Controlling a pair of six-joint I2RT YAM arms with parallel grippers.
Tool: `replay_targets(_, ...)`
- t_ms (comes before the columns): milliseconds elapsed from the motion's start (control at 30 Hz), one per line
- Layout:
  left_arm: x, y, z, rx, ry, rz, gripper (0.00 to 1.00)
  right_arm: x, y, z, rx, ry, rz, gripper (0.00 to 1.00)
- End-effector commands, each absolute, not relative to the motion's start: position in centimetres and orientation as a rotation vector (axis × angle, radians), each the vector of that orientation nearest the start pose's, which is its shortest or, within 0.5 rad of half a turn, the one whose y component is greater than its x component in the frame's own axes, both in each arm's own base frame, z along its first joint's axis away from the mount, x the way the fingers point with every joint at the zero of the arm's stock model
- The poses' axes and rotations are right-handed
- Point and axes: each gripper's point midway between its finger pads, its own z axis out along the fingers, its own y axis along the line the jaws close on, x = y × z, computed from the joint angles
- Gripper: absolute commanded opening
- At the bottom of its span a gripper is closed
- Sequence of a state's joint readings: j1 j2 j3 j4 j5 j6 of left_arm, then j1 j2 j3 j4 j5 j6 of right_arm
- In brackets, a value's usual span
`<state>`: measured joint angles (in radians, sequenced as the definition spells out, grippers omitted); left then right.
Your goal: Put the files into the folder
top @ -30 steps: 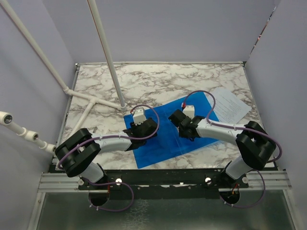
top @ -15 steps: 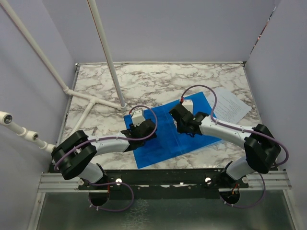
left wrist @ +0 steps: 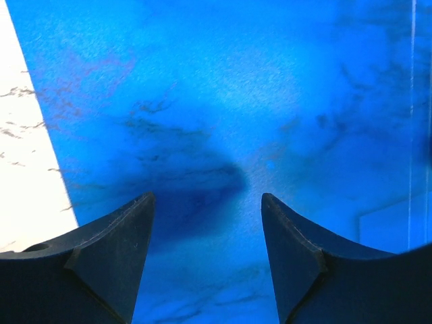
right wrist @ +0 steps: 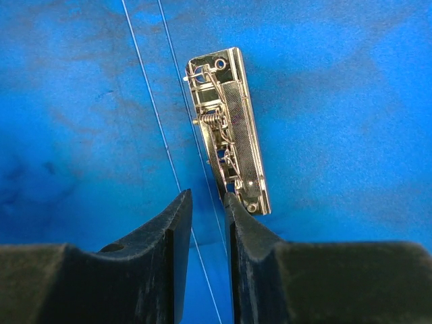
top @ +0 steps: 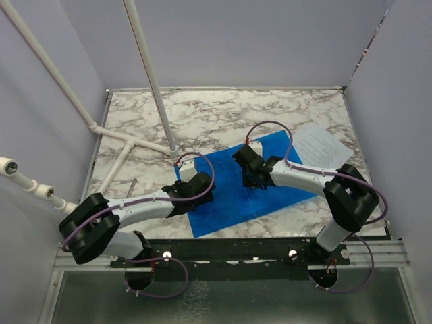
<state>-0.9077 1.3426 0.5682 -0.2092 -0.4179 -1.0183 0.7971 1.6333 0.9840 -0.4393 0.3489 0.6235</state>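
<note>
Left gripper [left wrist: 206, 199]: dark wedge-shaped fingers stood wide apart, empty, above the folder.
Folder [top: 229, 202]: flat, glossy blue plastic rectangle, lay open mid-table on the veined marble table [top: 223, 115].
Clip [right wrist: 226, 128]: shiny sprung metal bar inside the folder.
Right gripper [right wrist: 207, 196]: fingers a slit apart, clamping nothing, beside the clip's near end.
Files [top: 324, 145]: thin white printed paper at the folder's 2 o'clock.

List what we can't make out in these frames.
- Files: print too small to read, top view; near corner behind the right arm.
- Folder: middle under that arm and the left arm, top view; outline cropped in both wrist views.
- Metal clip: right wrist view cannot show whether the right gripper touches it.
- Left gripper: hidden under its wrist, top view.
</note>
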Motion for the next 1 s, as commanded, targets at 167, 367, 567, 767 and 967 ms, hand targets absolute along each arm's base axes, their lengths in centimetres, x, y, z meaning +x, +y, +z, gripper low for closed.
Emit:
replay_targets(167,14.8,-15.6,-1.1,-0.194,2.724,-0.049,0.69,29.1,22.9,3.5,-0.120,2.523,0.007,0.30)
replay_targets(367,15.3,-16.1,0.1,-0.183,2.702,-0.079,0.71,29.1,22.7,3.0,-0.124,2.529,-0.016,0.29)
replay_targets(567,15.8,-16.6,1.1,-0.164,2.686,-0.100,0.72,28.8,22.1,1.5,-0.131,2.551,-0.063,0.26)
replay_targets(767,16.3,-17.2,1.8,-0.129,2.680,-0.103,0.75,27.7,22.6,0.8,-0.142,2.591,-0.003,0.10)
replay_targets(967,17.0,-17.8,2.1,-0.086,2.675,-0.089,0.75,26.3,23.1,0.7,-0.120,2.624,0.067,0.00)
